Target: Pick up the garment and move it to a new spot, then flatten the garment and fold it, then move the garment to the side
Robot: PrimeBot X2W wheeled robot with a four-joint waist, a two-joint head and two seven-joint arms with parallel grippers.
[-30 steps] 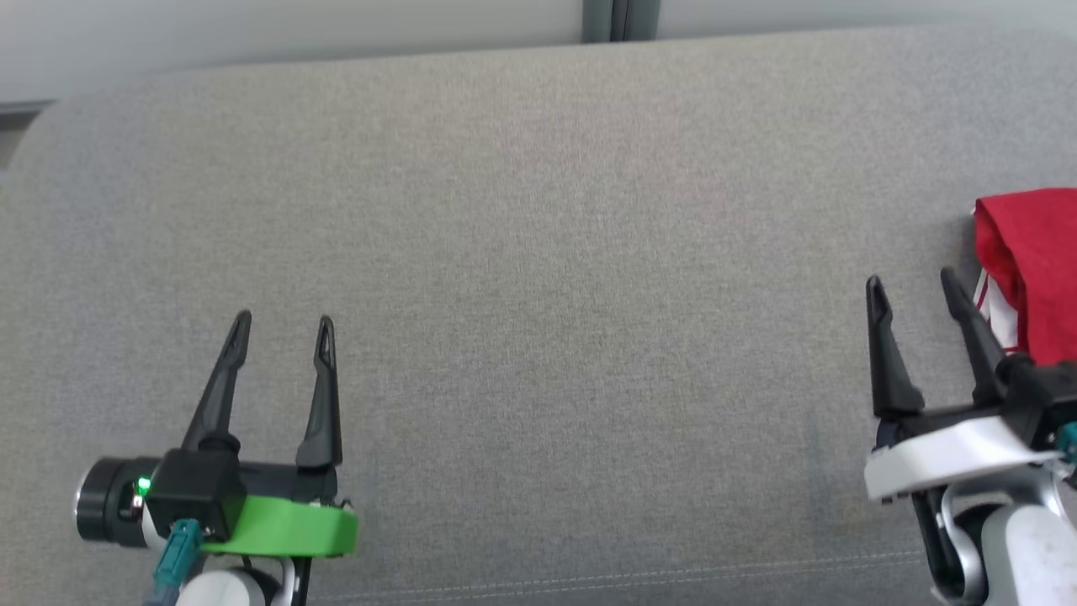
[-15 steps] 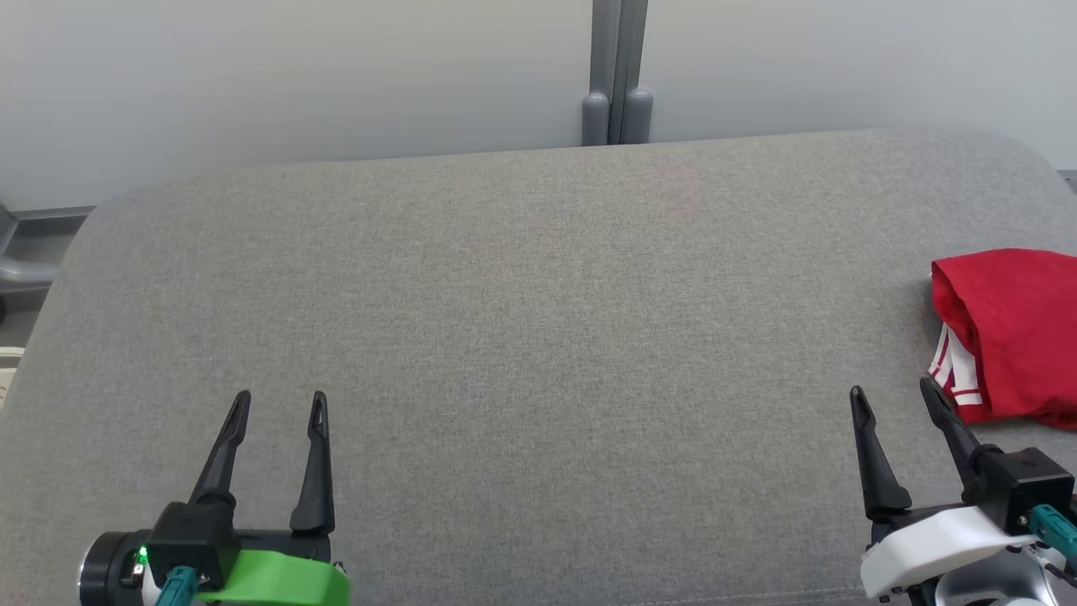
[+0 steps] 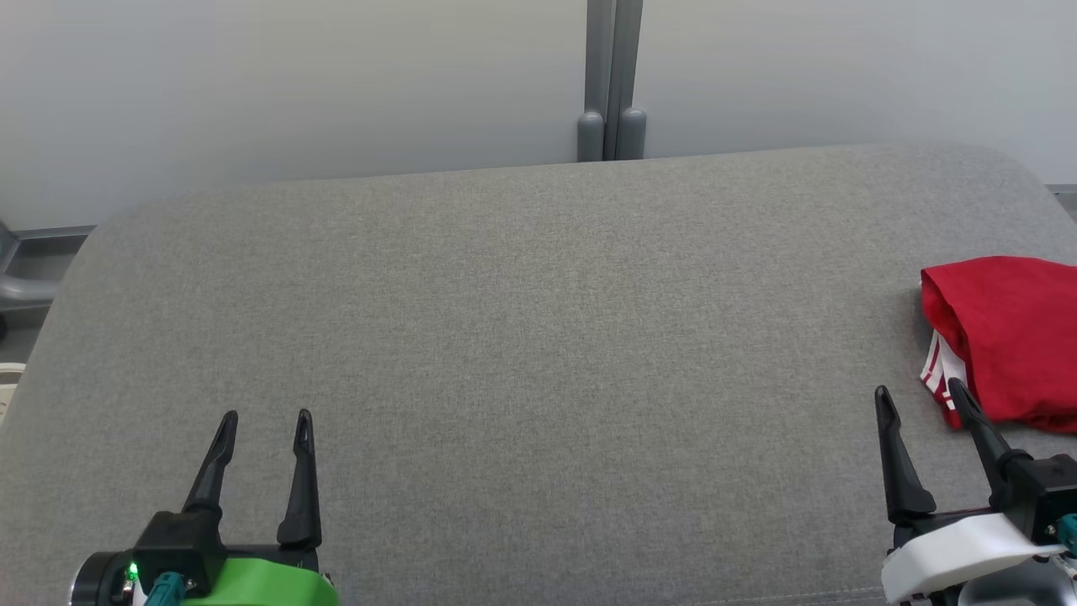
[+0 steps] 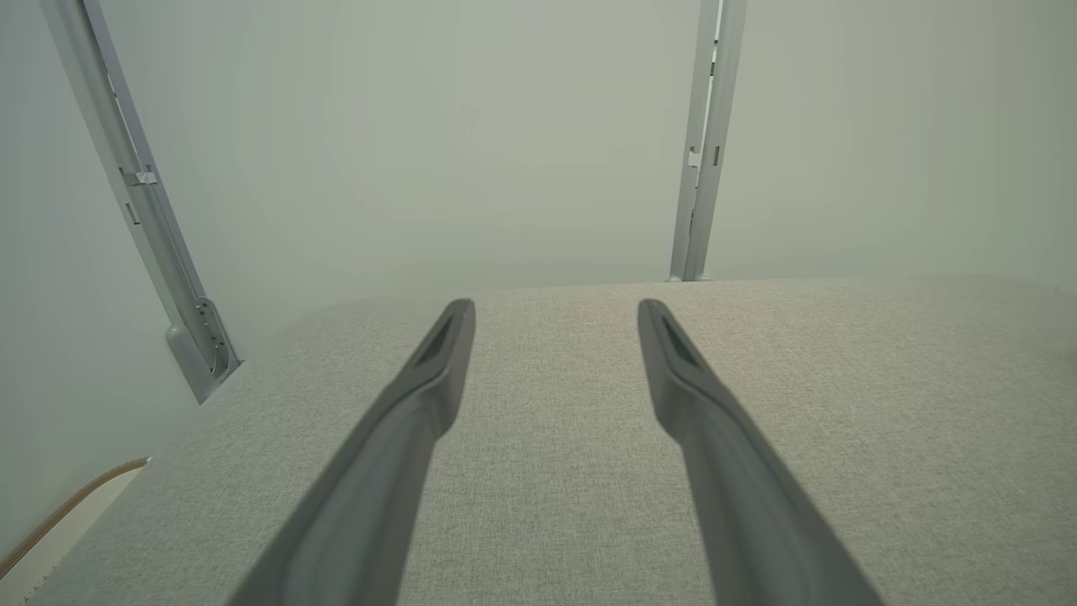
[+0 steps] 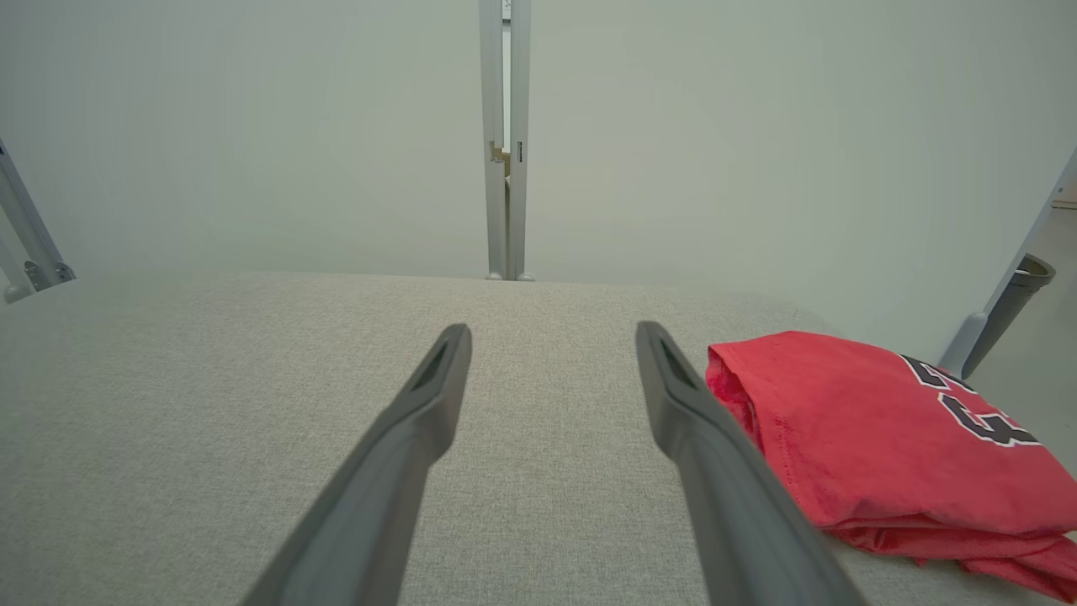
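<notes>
The garment [image 3: 1010,337] is a red shirt with white stripes, folded into a compact stack at the right edge of the grey fabric surface [image 3: 538,337]. The right wrist view shows the garment [image 5: 875,438] with a dark printed number on top, just right of my right fingers. My right gripper [image 3: 921,396] stands open at the lower right, its tips just left of the shirt and apart from it, nothing between them. Far from the shirt at the lower left, my left gripper [image 3: 265,418] is open and empty, and my left gripper [image 4: 555,307] points across bare fabric.
A pale wall with a grey vertical post [image 3: 612,80] rises behind the surface's far rounded edge. Another slanted grey post [image 4: 143,202] stands off the left corner. Wide bare fabric lies between the two grippers.
The head camera has tilted up, so more of the wall came into view. Both grippers sit lower in the picture, still open. The shirt lies as before.
</notes>
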